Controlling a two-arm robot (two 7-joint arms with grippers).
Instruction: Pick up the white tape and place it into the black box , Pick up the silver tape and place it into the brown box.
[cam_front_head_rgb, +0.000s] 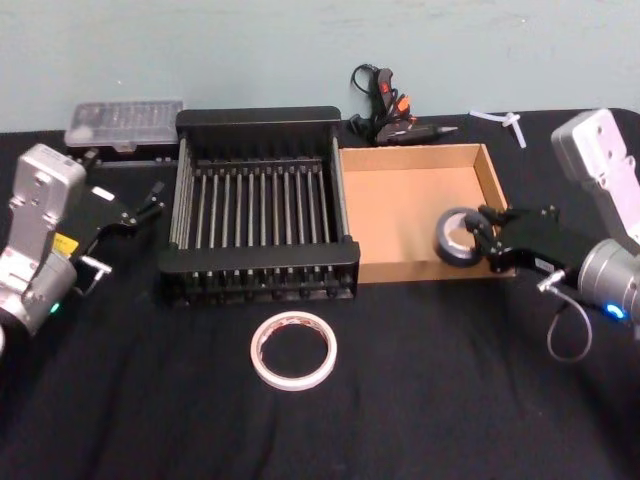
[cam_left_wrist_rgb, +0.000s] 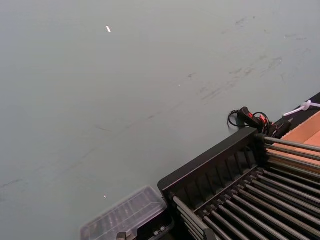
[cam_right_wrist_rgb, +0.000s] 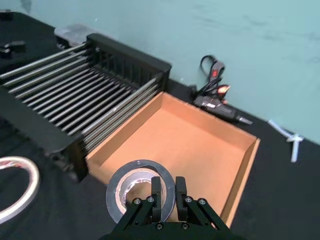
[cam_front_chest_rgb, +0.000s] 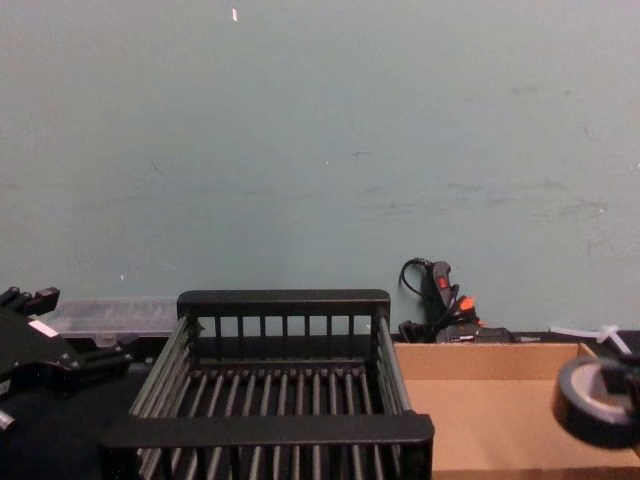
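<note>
The white tape (cam_front_head_rgb: 293, 349) lies flat on the black cloth in front of the black box (cam_front_head_rgb: 258, 118), a slatted crate with nothing in it. To the crate's right stands the brown box (cam_front_head_rgb: 410, 205), a shallow cardboard tray. My right gripper (cam_front_head_rgb: 487, 240) is shut on the silver tape (cam_front_head_rgb: 456, 238) and holds it over the tray's near right corner. In the right wrist view its fingers (cam_right_wrist_rgb: 156, 192) pinch the wall of the silver tape (cam_right_wrist_rgb: 135, 168). My left gripper (cam_front_head_rgb: 152, 198) hovers open at the crate's left side, holding nothing.
A glue gun with a coiled cord (cam_front_head_rgb: 390, 110) lies behind the tray by the wall. A clear plastic case (cam_front_head_rgb: 122, 122) sits behind the crate's left corner. A small white piece (cam_front_head_rgb: 510, 125) lies at the back right. The wall runs close behind.
</note>
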